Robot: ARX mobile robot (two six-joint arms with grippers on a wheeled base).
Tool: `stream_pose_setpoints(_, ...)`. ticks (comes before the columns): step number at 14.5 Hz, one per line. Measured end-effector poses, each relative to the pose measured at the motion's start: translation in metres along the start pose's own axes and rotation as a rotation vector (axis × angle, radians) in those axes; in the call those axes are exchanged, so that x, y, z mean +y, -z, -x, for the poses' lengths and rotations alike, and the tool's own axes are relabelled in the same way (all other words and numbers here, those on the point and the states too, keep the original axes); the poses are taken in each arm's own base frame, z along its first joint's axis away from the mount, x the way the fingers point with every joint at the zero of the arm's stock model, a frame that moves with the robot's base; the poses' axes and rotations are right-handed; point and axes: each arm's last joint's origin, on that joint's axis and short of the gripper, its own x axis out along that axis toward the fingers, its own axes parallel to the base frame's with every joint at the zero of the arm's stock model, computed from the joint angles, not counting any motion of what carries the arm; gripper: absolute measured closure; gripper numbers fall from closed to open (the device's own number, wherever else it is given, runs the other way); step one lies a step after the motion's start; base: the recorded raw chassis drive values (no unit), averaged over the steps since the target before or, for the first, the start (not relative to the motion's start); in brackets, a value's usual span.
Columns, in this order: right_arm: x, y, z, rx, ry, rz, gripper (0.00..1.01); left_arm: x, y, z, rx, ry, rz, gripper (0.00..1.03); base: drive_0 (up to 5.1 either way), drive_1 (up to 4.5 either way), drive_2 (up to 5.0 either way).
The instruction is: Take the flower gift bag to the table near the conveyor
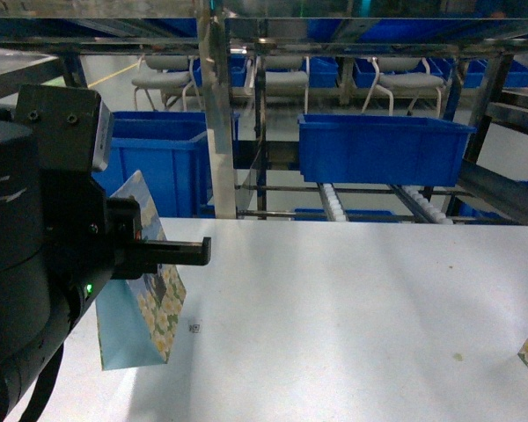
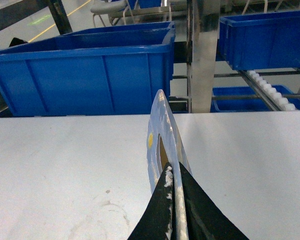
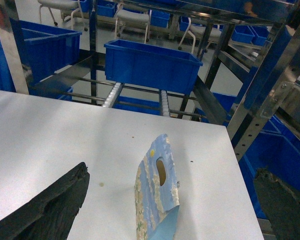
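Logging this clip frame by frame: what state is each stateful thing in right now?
Left pincer: shut on the left gift bag's top edge.
Left gift bag: upright, gripped, bottom just above the table.
Right pincer: open, holding nothing.
Right gift bag: standing free on the table.
Blue bin: sitting on the conveyor rollers.

**No readable text in any view**

Nothing can be read. The one candidate is a tiny dark square mark [image 1: 194,328] on the table [image 1: 352,316], just right of the flower gift bag [image 1: 150,308]; it may be a printed code, but it is too small to make out.
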Motion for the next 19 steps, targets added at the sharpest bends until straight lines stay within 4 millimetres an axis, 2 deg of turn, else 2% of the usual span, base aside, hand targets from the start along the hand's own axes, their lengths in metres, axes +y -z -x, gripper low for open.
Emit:
stream_pose_setpoints(4,0.0,0.0,0.0,0.0,0.0,0.0,0.03,0.004,0.028,0.004,0.024,-0.028,0.059,1.01,0.0,0.0,0.0)
stream_pose_setpoints(8,0.0,0.0,0.0,0.0,0.0,0.0,0.03,-0.002,0.039,0.009,0.031,-0.023,0.101,1.01,0.0,0.0,0.0)
stream_pose_setpoints(9,0.0,0.0,0.0,0.0,0.0,0.0,0.03,-0.004,0.04,0.011,0.029,-0.011,0.1,0.92,0.0,0.0,0.0)
stream_pose_setpoints(12,0.0,0.0,0.0,0.0,0.0,0.0,0.03,-0.01,0.037,0.015,0.015,0.035,0.076,0.54,0.0,0.0,0.0)
stream_pose_setpoints(15,0.0,0.0,0.0,0.0,0.0,0.0,0.03,-0.003,0.017,0.017,-0.026,0.036,0.083,0.14,0.0,0.0,0.0)
stream_pose_setpoints(16,0.0,0.0,0.0,0.0,0.0,0.0,0.03,0.001,0.01,0.018,-0.035,0.028,0.089,0.04,0.0,0.0,0.0)
stream_pose_setpoints(19,0.0,0.0,0.0,0.0,0.0,0.0,0.03,0.02,-0.022,0.026,-0.083,0.016,0.124,0.05,0.0,0.0,0.0)
